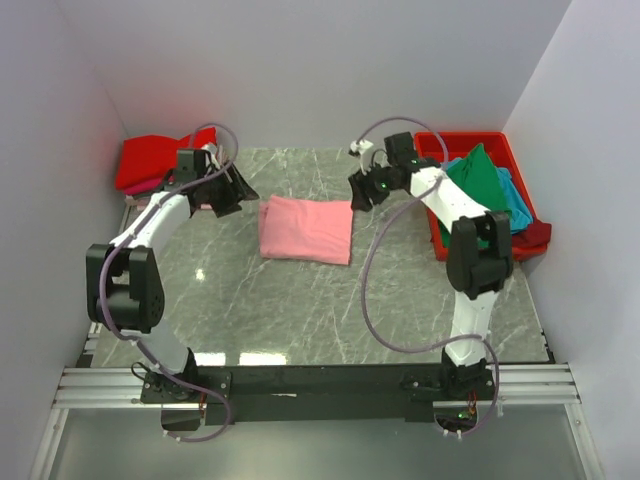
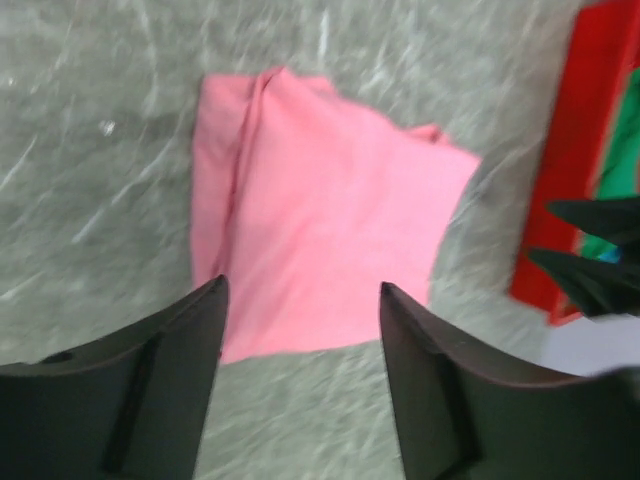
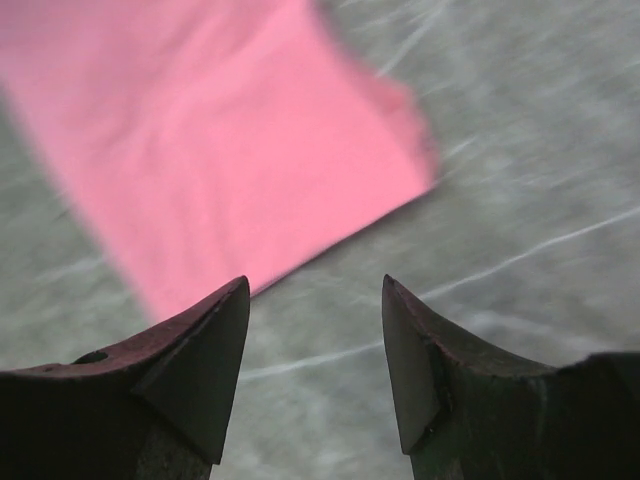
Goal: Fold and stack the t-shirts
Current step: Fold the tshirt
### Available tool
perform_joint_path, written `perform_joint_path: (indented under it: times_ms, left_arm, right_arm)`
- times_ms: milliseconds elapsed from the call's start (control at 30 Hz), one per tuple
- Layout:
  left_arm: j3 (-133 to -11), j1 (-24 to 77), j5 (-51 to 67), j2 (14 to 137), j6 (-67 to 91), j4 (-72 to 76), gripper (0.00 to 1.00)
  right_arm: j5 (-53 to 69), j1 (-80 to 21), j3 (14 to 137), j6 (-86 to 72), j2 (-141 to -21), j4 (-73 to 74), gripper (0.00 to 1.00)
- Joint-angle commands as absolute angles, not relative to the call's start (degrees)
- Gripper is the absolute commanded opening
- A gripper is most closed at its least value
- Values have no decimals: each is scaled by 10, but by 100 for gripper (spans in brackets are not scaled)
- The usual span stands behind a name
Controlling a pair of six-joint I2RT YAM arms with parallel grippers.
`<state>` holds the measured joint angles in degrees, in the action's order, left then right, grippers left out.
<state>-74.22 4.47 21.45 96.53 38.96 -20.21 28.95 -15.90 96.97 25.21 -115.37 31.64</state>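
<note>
**Grey marble bench, pink t-shirt folded at its centre**

Against the far left wall sits a red t-shirt pile. Just beside it, the left fingers stand wide apart and hold nothing, aimed at the pink t-shirt, which lies flat mid-bench, clear of both arms. The right fingers, likewise spread and empty, hang just off its right edge. Farther right, a red bin holds a green t-shirt and a teal t-shirt.
</note>
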Motion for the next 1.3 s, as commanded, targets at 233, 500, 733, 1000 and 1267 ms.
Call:
perform_joint_path:
  times_ms: [233, 500, 733, 1000, 1267]
  left_arm:
    - [-771, 115, 98, 1043, 251, -275, 74]
    - [-903, 150, 27, 1164, 220, -332, 76]
    - [-984, 175, -7, 1248, 190, -385, 78]
    - [-1000, 183, 62, 1284, 173, -393, 76]
    - [-993, 182, 157, 1293, 172, -371, 51]
  right_arm:
    - [466, -166, 818, 242, -977, 348, 62]
    - [470, -165, 772, 236, -952, 327, 62]
    - [481, -164, 767, 240, -945, 330, 62]
    - [488, -162, 768, 243, -947, 333, 62]
    - [493, -153, 771, 245, -950, 339, 62]
